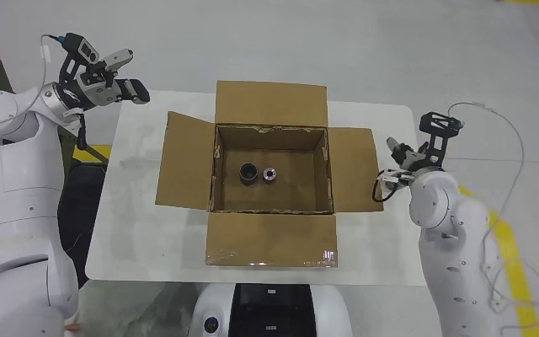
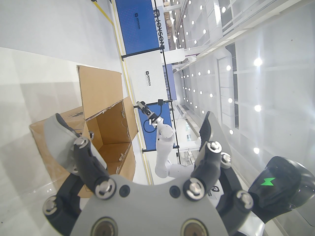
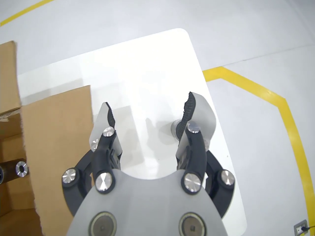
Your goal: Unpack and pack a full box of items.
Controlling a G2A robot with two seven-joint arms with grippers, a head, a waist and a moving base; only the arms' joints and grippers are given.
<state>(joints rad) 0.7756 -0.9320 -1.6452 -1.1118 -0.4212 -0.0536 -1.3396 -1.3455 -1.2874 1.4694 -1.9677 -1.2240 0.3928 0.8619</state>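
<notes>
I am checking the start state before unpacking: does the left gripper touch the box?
Apart. The top view shows the left gripper open by the corner of the table, and a strip of bare table lies between it and the box.

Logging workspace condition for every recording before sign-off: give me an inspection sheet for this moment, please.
Surface: white table, rounded corners.
Job's things: cardboard box mid-table, four flaps folded out; inside, a dark cylinder and a silvery cylinder side by side.
Clutter: small grey round part on the table, partly hidden by the right gripper; possibly a job item.
Grippers: left gripper open, by the table's far left corner; right gripper open, beside the box's right flap; both hold nothing.
Cables: black cable loop at the right wrist.
Surroundings: grey floor with a yellow line.
</notes>
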